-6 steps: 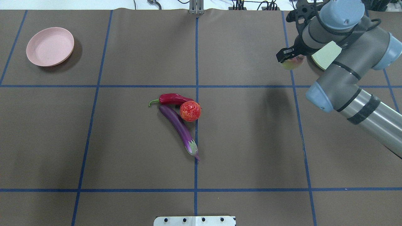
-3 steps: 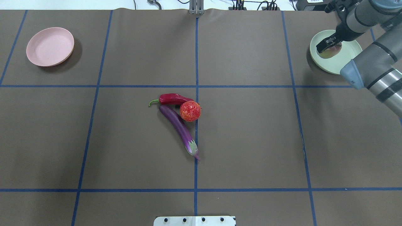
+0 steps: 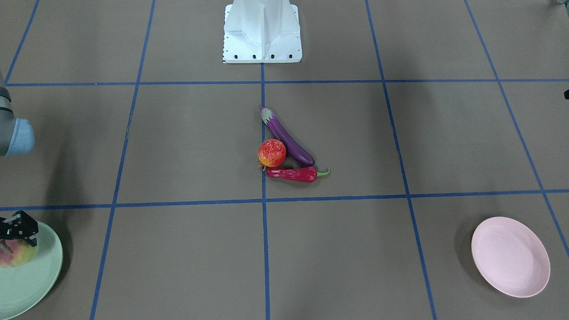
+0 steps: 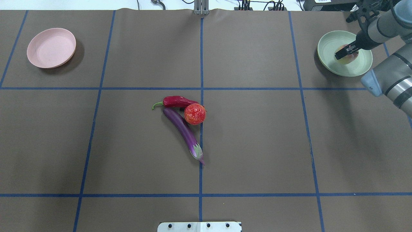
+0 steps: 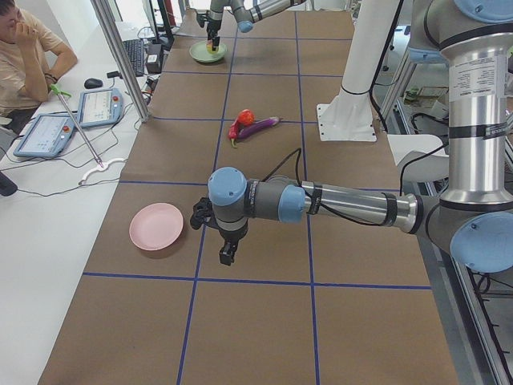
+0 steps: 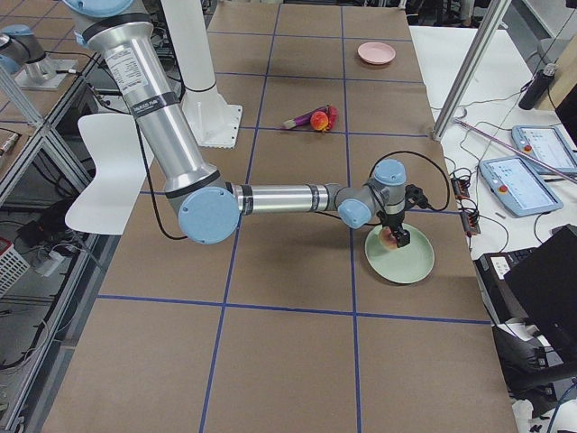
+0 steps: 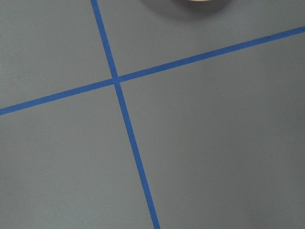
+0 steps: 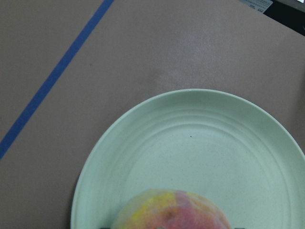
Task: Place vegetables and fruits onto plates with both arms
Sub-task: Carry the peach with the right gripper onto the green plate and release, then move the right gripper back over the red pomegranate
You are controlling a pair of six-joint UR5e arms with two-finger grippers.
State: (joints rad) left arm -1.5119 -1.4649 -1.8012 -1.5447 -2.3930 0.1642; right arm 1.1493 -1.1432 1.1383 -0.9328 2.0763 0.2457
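Front-facing view: eggplant (image 3: 286, 135), bumpy round fruit (image 3: 272, 153) and chili (image 3: 293, 174) lie touching one another at desk (image 3: 178, 133) centre. The pink plate (image 3: 511, 257) sits bare at 4 o'clock. The mint plate (image 3: 33, 275) sits at 8 o'clock, with the peach (image 3: 12, 254) on it under the right gripper (image 3: 18, 231). Overhead: peach near the plate's middle. Left-end view: left gripper (image 5: 228, 250) hangs over the desk, pink plate at its 9 o'clock; clenched or released, cannot tell. Right wrist: peach at the 6 o'clock edge, jaws apparently grasping it. Risks: a release from height could roll the peach over the shallow rim. Picking one of the touching trio may scatter the others.
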